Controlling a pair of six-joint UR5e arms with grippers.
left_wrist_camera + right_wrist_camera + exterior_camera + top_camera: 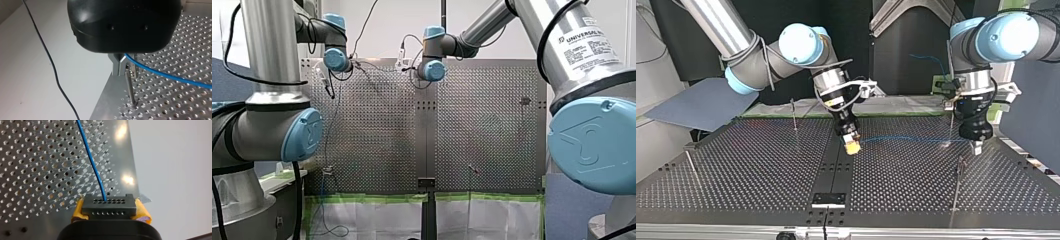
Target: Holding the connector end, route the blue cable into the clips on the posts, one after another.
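Observation:
In the right wrist view my right gripper (110, 210) is shut with its yellow pads (78, 210) on a black connector (108, 203). The blue cable (91, 161) leaves the connector and runs out over the perforated table. In the top view the blue cable (911, 139) stretches level from my right gripper (852, 146) to my left gripper (977, 147). In the left wrist view my left gripper (126, 71) has its metal fingers shut on the blue cable (170, 76), right at the top of a thin post (130, 90).
More thin posts stand on the perforated table (761, 165): one at the back (794, 114), one at the top view's left (691, 167), one in front of my left gripper (958, 177). A black plate (828, 199) sits at the near edge. A thin black wire (50, 62) hangs beside the table.

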